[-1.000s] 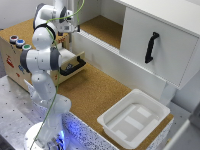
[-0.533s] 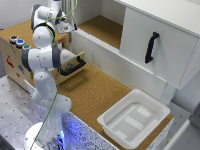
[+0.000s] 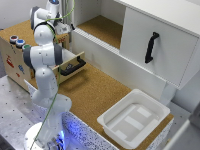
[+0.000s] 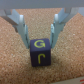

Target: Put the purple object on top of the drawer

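In the wrist view a purple cube [image 4: 40, 53] with yellow letters is held over a cork surface. My gripper [image 4: 40, 41] is closed on the cube, its fingers holding it from either side. In the exterior view the gripper [image 3: 64, 29] hangs at the far end of the plywood box's cork top [image 3: 22, 29]; the cube is hidden there. The light-wood drawer [image 3: 71, 66] with a black bar handle stands pulled open below, at the box's front.
Coloured round buttons [image 3: 16, 41] sit on the box's near top edge. A large white cabinet door with a black handle [image 3: 150, 47] is at the exterior view's right. A white plastic bin [image 3: 132, 117] lies on the cork floor [image 3: 95, 90].
The arm has moved over the last second; the gripper has shifted sideways and come down over the box top.
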Available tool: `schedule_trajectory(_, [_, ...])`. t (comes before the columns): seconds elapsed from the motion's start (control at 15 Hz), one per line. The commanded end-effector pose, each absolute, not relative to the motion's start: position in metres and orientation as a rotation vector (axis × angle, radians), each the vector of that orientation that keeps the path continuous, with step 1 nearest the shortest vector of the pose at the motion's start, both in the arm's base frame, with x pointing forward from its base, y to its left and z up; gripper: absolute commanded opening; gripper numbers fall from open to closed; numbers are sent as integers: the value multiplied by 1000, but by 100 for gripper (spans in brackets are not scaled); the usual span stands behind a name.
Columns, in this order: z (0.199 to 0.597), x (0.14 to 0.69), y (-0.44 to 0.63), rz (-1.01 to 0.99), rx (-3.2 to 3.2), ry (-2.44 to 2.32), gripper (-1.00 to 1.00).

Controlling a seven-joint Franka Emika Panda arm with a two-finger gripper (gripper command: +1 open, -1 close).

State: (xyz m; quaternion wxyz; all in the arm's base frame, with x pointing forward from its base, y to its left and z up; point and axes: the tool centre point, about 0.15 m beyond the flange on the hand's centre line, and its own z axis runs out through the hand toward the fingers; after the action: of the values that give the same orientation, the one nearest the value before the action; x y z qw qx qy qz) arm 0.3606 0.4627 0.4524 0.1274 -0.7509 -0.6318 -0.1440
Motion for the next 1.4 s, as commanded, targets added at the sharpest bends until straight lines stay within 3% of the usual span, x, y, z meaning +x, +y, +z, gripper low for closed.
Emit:
schedule_trajectory(0.0, [468,365,460,-431,-2086,-1825,100])
schedule_trajectory(0.33, [510,365,440,-543,-2106,-1795,100])
schedule_trajectory(1.33, [484,403,289,-451,-2718,-1298,100])
